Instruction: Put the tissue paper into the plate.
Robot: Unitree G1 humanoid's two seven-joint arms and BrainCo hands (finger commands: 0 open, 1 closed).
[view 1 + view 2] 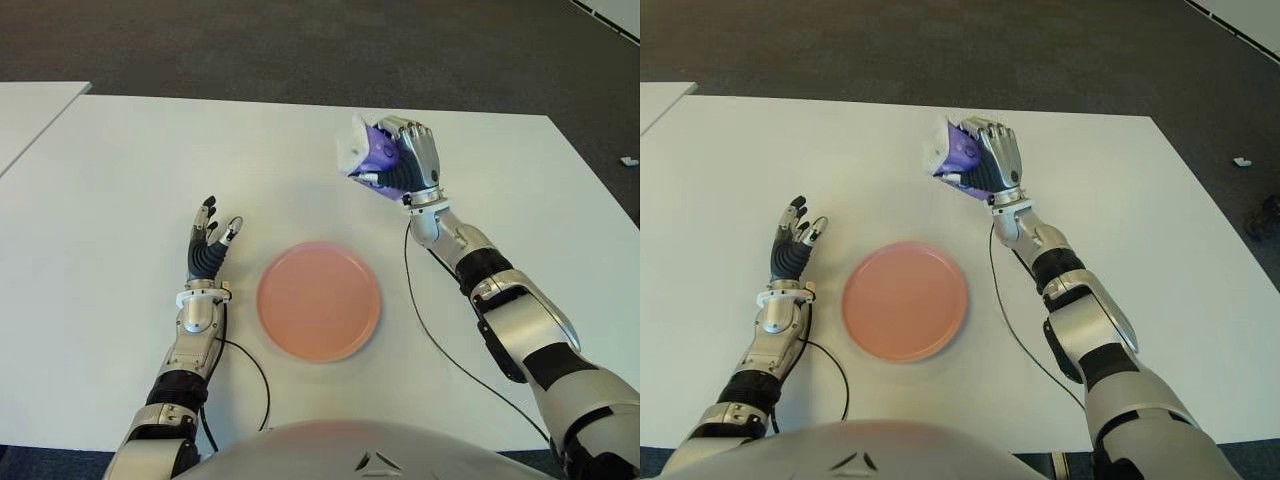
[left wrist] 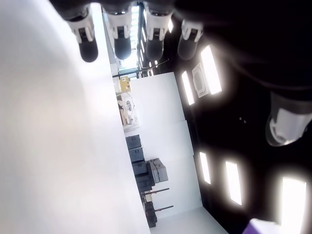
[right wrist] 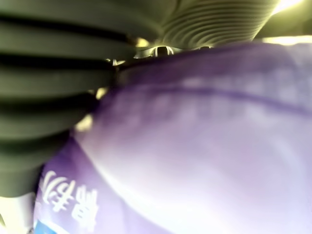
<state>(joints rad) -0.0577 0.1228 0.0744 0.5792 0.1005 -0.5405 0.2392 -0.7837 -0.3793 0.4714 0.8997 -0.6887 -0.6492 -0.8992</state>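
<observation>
In the left eye view, the right hand (image 1: pixel 405 160) is holding a purple-and-white tissue pack (image 1: pixel 368 152) with its fingers curled around it, at about one o'clock from the pink plate (image 1: pixel 318 300) and apart from it; the pack is lifted off the white table (image 1: pixel 130 170). The left hand (image 1: pixel 207 250) is showing at nine o'clock of the plate, just beside it, fingers extended and holding nothing. In the right eye view, the same layout is appearing: the tissue pack (image 1: pixel 958 152) is sitting in the right hand's grasp beyond the plate (image 1: pixel 904 300), which is carrying nothing. In the left wrist view, the left hand's fingers (image 2: pixel 88 46) are reaching out straight beside the pale tabletop, gripping nothing. In the right wrist view, the purple wrapper of the tissue pack (image 3: pixel 204 146) is filling the frame, pressed against the dark ribbed fingers (image 3: pixel 53 87) that are closing on it. Judging by this, the grasp is done, while carrying the pack toward seven o'clock over the plate and releasing it there is remaining.
</observation>
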